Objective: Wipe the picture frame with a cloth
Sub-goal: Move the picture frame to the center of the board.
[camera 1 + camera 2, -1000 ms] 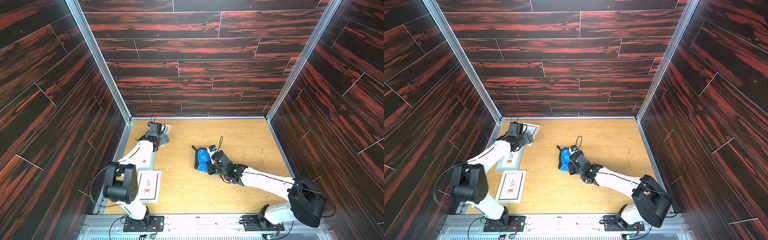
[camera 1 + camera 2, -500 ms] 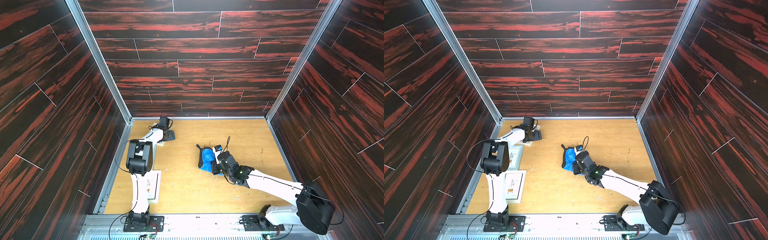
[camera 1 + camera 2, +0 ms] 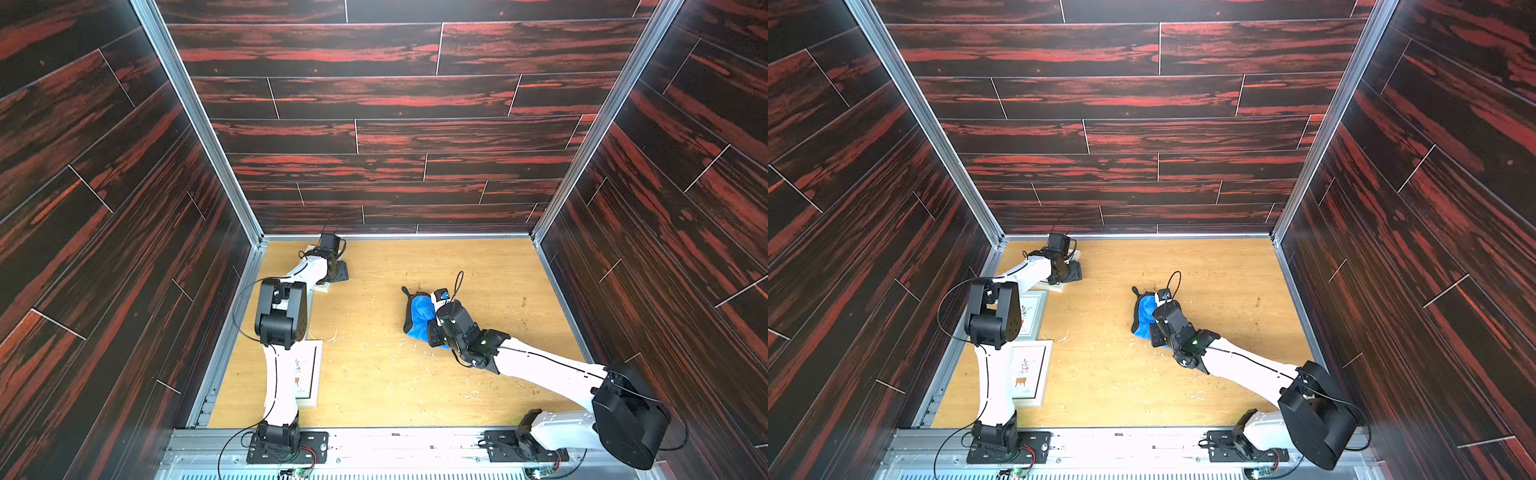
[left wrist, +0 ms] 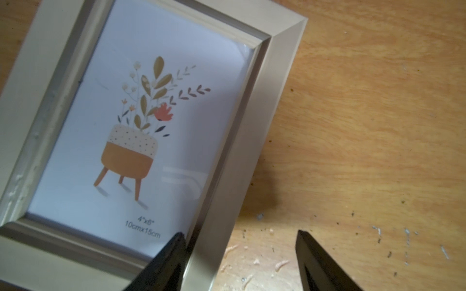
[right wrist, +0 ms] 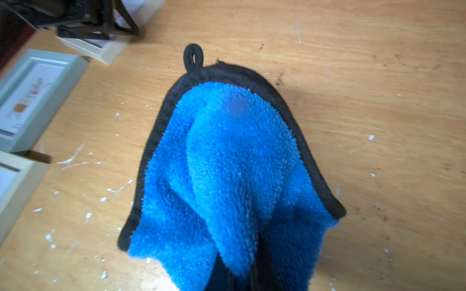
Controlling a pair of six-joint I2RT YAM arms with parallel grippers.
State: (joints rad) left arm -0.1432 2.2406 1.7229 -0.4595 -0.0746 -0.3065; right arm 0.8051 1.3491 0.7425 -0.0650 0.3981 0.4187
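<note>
The left gripper (image 4: 240,252) stands released, its two black fingertips (image 4: 174,252) spread apart and pointing down. One hangs over the lower corner of the glass of the picture frame (image 4: 141,126) and the other over bare table (image 4: 365,126), so the frame's side rail lies between them with a clear gap on the outer side. This frame is cream-coloured, holds a print of a potted plant, and lies flat in the far left corner of the table. From there the wrist bends sharply downward. The white forearm runs back from the corner to a black elbow (image 3: 282,311) held high, and the upper link drops almost upright to its base on the near rail. The right gripper (image 3: 432,330) is clenched on the cloth (image 5: 227,163), which bunches out of the jaws in blue folds with black edging, its small loop (image 5: 193,56) at the far end. In both top views the cloth (image 3: 1144,309) sits near the middle of the table, well apart from the picture frame. Whether it rests on the wood or hangs just over it I cannot tell. That arm lies low, its forearm stretched from the near right base toward the centre. Along the left edge a pale blue frame (image 3: 1030,311) and a white frame (image 3: 1027,372) lie flat, partly hidden by the left arm.
</note>
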